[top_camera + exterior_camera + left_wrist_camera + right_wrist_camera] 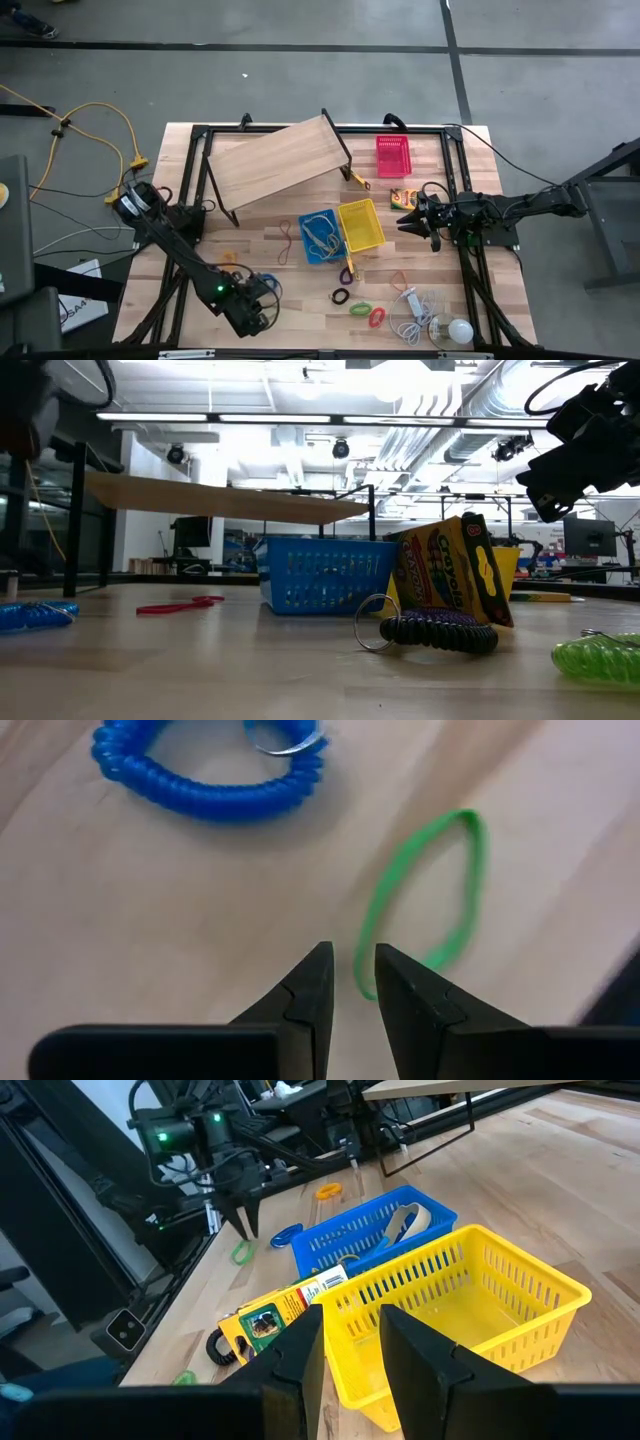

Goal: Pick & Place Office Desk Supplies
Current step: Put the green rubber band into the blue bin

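My left gripper (263,303) hangs fingers-down over the table's near left part. It is open by a narrow gap (352,982). One end of a green rubber-band loop (425,900) lies on the wood under that gap; whether a finger touches it, I cannot tell. A blue coil ring (200,775) lies just beyond. My right gripper (350,1335), also narrowly open, hovers beside the yellow basket (361,224). The blue basket (318,236) holds tan bands. The crayon box (455,575) leans on the yellow basket's near side. The red basket (392,156) stands farther back.
The wooden board on black legs (275,158) slants over the far left part. Black (341,296), green (359,309) and red (377,317) coil rings lie near the front edge. The white bulb with its cord (460,331) sits at the near right corner. Another small yellow-green box (403,197) lies beside my right gripper.
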`<act>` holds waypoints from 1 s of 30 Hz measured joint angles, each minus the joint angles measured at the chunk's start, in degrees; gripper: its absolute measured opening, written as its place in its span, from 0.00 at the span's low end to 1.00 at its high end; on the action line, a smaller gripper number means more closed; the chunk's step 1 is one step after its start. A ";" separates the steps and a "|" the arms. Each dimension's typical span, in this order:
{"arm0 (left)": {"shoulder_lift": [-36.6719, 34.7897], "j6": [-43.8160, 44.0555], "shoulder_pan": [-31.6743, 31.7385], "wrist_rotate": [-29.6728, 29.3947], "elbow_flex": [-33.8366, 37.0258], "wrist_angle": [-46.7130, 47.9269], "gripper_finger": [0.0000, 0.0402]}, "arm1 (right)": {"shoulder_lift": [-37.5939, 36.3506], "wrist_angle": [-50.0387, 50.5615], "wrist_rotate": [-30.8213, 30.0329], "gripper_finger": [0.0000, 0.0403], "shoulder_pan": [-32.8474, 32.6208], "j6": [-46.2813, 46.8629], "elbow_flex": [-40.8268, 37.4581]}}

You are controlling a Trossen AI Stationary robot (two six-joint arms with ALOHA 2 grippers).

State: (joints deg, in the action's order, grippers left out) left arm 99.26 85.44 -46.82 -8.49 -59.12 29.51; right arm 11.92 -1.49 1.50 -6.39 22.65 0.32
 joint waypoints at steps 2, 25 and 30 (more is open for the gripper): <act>0.40 0.10 0.10 0.21 0.02 -0.61 0.18 | 0.00 -0.01 0.01 0.22 0.01 0.01 0.00; 0.96 -0.53 -0.19 1.64 -0.02 -0.98 0.12 | 0.00 -0.01 0.02 0.22 0.01 0.01 0.00; 0.96 -0.56 -0.19 1.62 -0.02 -0.50 0.03 | 0.00 -0.01 0.02 0.22 0.02 0.02 -0.02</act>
State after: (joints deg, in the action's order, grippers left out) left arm 100.22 84.88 -47.00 -6.87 -59.13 29.01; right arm 11.92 -1.50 1.52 -6.37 22.68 0.30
